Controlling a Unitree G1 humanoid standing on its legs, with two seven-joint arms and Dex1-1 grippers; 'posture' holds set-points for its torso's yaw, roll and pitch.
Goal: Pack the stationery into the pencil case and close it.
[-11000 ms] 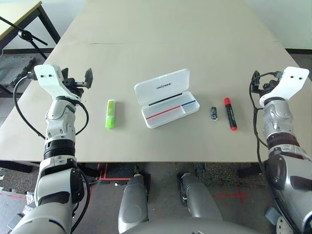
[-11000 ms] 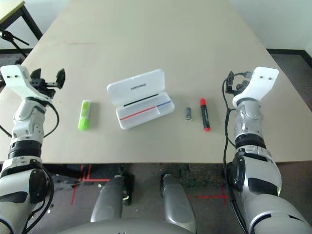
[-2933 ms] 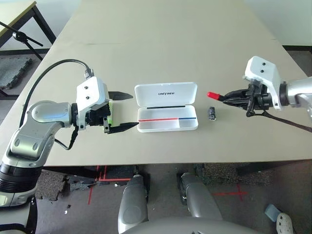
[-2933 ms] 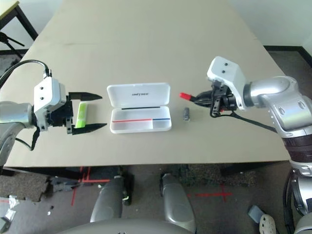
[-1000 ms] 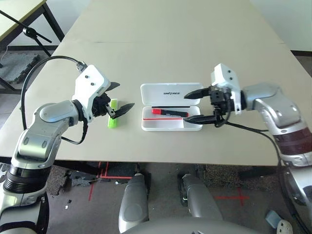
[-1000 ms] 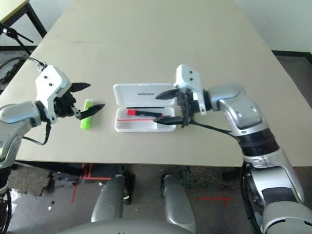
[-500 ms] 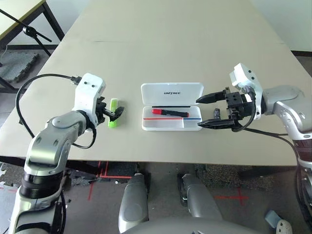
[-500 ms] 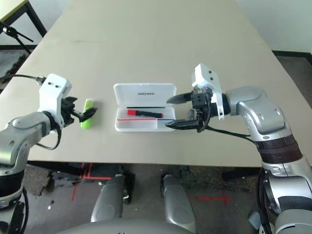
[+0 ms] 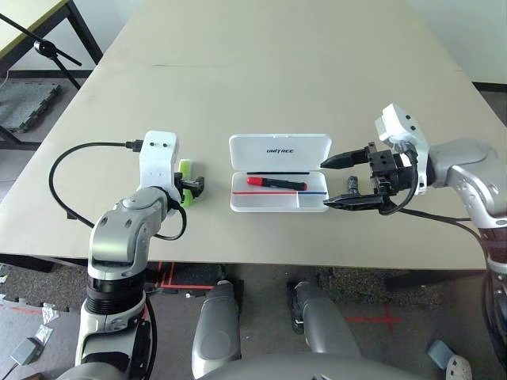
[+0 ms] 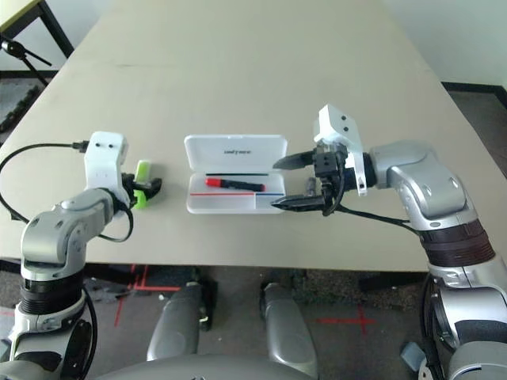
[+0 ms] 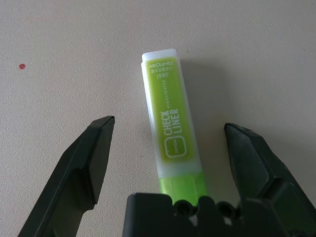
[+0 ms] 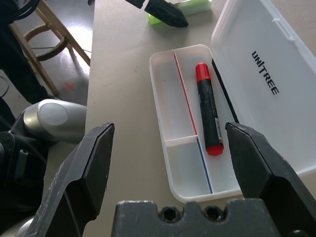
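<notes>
The white pencil case (image 9: pixel 279 150) lies open at mid-table, its lid flat behind the tray. The red-capped black marker (image 9: pixel 276 184) rests in the tray's long compartment (image 12: pixel 170 94). Left of the case, the lime-green highlighter (image 11: pixel 170 131) lies on the table. My left gripper (image 9: pixel 192 188) points down over it, open, with a finger on either side and not touching. My right gripper (image 9: pixel 327 184) is open just right of the case, facing it. The small dark stubby item (image 9: pixel 353 184) sits on the table below its fingers (image 9: pixel 348 203), untouched.
The beige table (image 9: pixel 269 71) stretches far behind the case, and its front edge runs close below both grippers. A black stand (image 9: pixel 40 39) and another table's corner stand off the far left. The left arm's cable (image 9: pixel 71 170) loops over the table's left side.
My right gripper has let go of the marker in the tray and pulled back to the right of the case. My left gripper has swung down over the highlighter.
</notes>
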